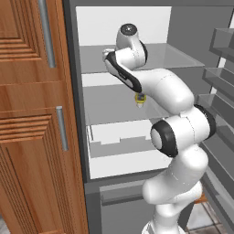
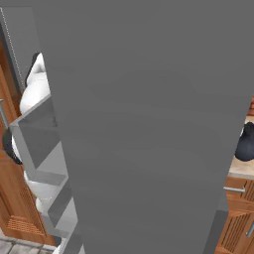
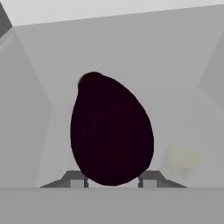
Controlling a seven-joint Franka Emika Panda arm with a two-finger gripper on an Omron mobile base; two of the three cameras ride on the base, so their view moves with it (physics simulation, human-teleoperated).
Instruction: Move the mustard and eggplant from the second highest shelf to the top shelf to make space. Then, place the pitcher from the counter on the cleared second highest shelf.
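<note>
In the hand view, the eggplant (image 3: 111, 131), a dark purple oval, sits between my gripper's (image 3: 113, 180) two fingertips (image 3: 78, 180), which press on its lower sides. It hangs over a grey glass shelf inside the fridge, and I cannot tell whether it touches the glass. A faint yellow blur shows to its right. In the left base view my hand reaches in at the level of the top shelf (image 1: 176, 57). The mustard (image 1: 140, 98) lies below on the second highest shelf (image 1: 107, 109). The dark pitcher (image 2: 245, 144) stands on the counter (image 2: 241, 169).
The open grey fridge door (image 2: 149, 124) blocks most of the right base view. Its door shelves (image 1: 219, 77) jut out on the right of the left base view. A white drawer bin (image 1: 123, 151) sits below the shelves. Wooden cabinets (image 1: 32, 114) stand to the left.
</note>
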